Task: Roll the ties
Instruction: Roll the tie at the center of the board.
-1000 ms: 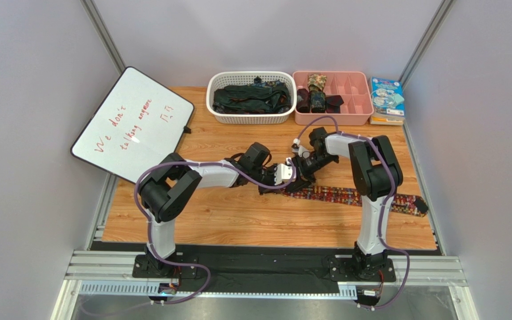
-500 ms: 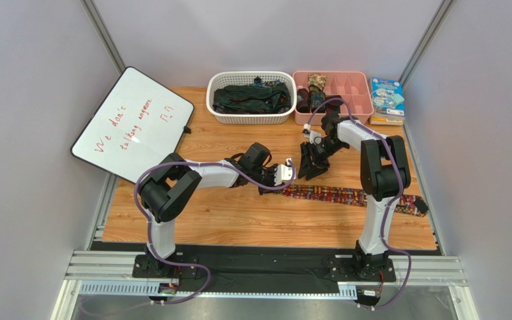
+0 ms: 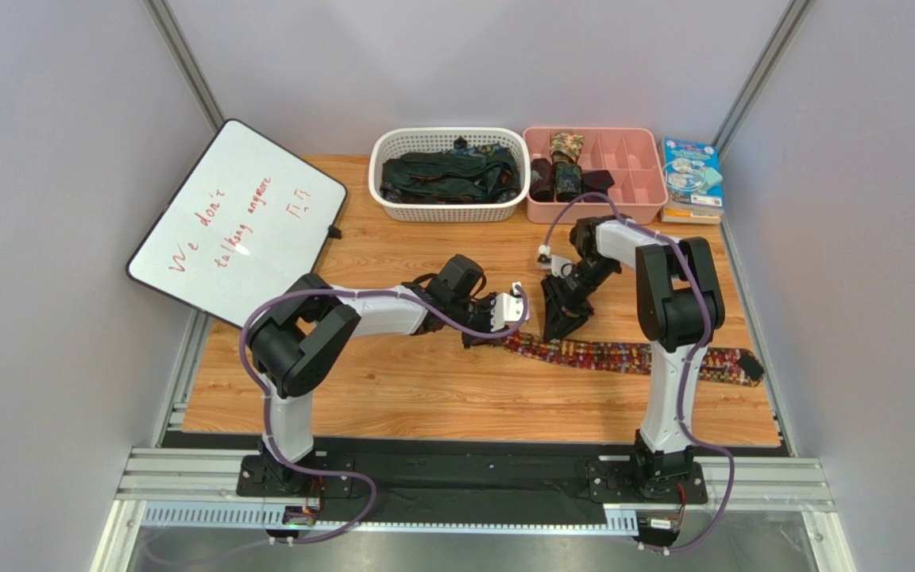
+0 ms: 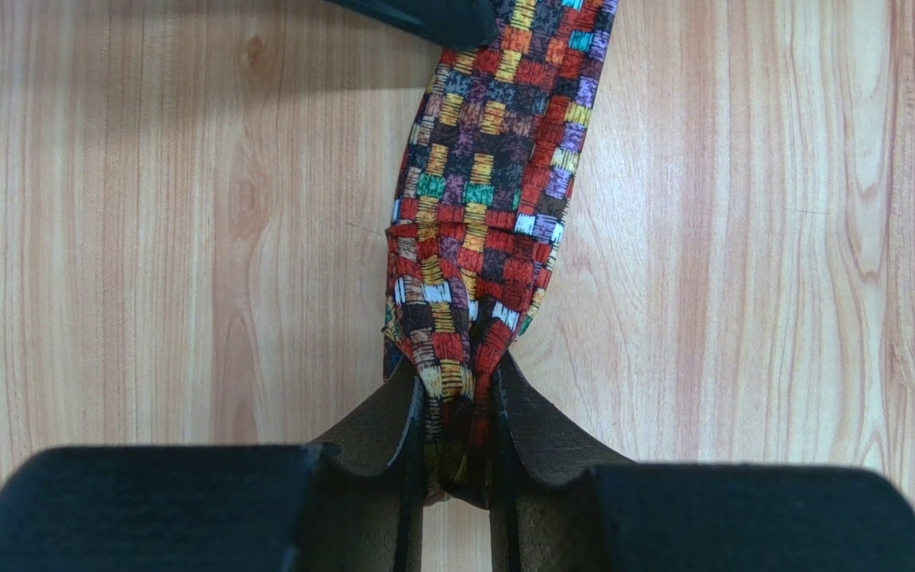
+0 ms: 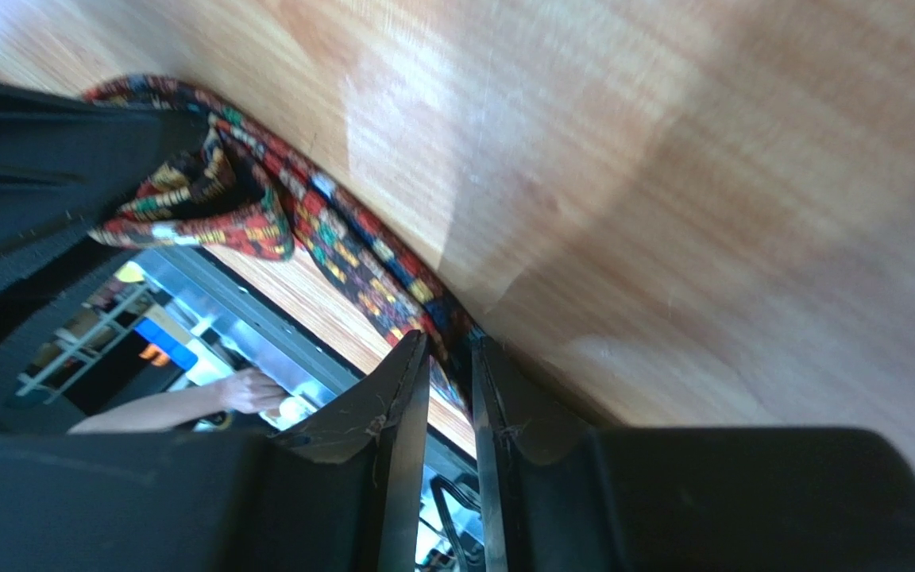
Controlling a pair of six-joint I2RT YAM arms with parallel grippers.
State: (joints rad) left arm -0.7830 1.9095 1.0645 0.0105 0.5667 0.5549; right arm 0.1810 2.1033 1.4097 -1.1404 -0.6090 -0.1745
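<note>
A tie with a busy red-orange-yellow pattern lies stretched along the wooden table, its wide end at the right. My left gripper is shut on the tie's narrow end; in the left wrist view the bunched fabric sits pinched between the jaws. Just to the right, my right gripper points down at the tie. In the right wrist view its jaws stand a narrow gap apart with the tie's edge showing between the tips.
A white basket at the back holds dark loose ties. Beside it a pink divided tray holds rolled ties. A whiteboard leans at the left, and books lie at the back right.
My right gripper moved away from the left gripper, swung back and right, then came back to the tie further along, still part open. The left gripper stayed put, holding.
</note>
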